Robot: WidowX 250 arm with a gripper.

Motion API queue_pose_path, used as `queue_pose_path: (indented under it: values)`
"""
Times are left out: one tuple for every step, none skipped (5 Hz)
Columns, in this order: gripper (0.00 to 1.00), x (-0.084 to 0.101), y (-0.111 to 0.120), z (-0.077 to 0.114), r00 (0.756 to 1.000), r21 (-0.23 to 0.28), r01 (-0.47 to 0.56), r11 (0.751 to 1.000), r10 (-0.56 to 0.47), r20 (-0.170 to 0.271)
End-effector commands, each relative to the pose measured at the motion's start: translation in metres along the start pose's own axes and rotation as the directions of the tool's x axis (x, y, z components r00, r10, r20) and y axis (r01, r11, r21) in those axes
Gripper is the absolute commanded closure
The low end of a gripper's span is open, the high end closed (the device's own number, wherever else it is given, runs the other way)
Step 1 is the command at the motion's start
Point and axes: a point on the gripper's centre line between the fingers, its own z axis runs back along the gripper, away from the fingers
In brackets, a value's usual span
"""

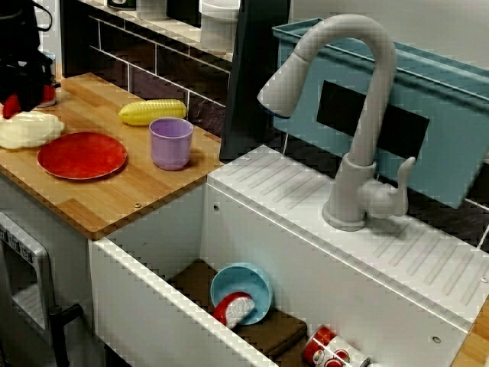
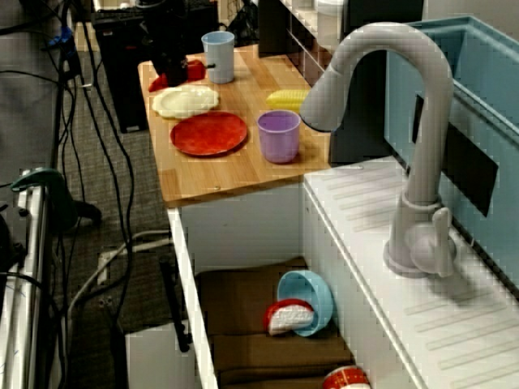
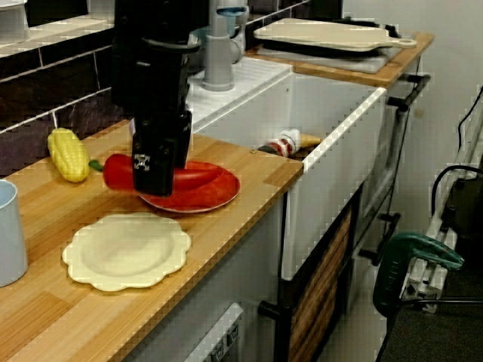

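Red plastic chili pepper with a green stem (image 3: 115, 172) front and centre, clamped across its middle by the black end effector (image 3: 157, 179), jaws closed on it, both ends poking out either side. Seen from the counter's far end: hanging level and, by the look of it, clear of the wooden counter (image 3: 83, 317). Grasp done, then, and lift done too, at a guess. Not set down on anything yet.

Round red plate (image 3: 220, 194) just behind the pepper in that view, bare. Cream scalloped plate (image 3: 124, 253) in front, bare as well. Over to the high view past the grey faucet (image 2: 424, 154): pepper showing beyond the cream plate's far edge, near the pale blue cup (image 2: 218, 55), well apart from the red plate. Probably closer to the cream plate than the red, though hard to pin down the exact spot underneath.

Yellow plastic corn cob (image 3: 66, 154) and lilac cup (image 2: 278, 135) untouched off to the side. Down in the white sink (image 1: 153, 306), light blue bowl (image 1: 248, 283) tipped on its side, well away from the end effector.
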Motion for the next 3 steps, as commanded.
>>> queue_pose_path:
  values:
    - [1.0,0.014,0.029,0.009,0.996,0.015,-0.011,1.0,0.01,0.086]
    - [1.0,0.014,0.037,0.005,0.996,0.026,-0.01,1.0,0.008,0.09]
    - [1.0,0.011,0.04,0.0,0.995,0.041,-0.004,0.999,0.0,0.097]
